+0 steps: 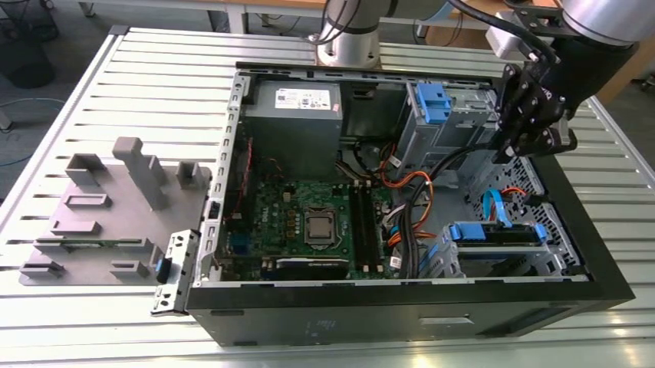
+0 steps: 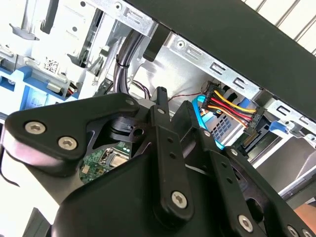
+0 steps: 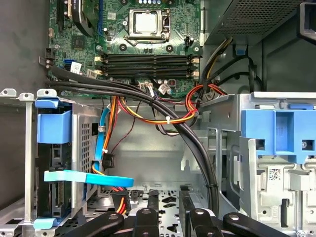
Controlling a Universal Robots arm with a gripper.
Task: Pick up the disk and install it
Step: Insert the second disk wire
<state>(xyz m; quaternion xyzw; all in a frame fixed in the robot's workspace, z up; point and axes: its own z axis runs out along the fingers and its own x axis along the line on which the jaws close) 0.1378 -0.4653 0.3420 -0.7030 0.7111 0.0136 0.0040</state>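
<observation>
Seen from the exterior view, the claw (image 1: 511,149) hangs at the case's (image 1: 409,307) 2 o'clock corner. Its jaws are a narrow gap apart, with nothing between them. The disk (image 1: 495,232) sits in its cage at 5 o'clock, not plugged in. Loose wires (image 1: 409,192) crowd the middle of the case and could snag. The case wall hems in 3 o'clock, so the open room is straight up and toward 6 o'clock.

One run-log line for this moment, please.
arm: over open computer case | gripper: above drive cage | disk: in cage | cables: beside it
</observation>
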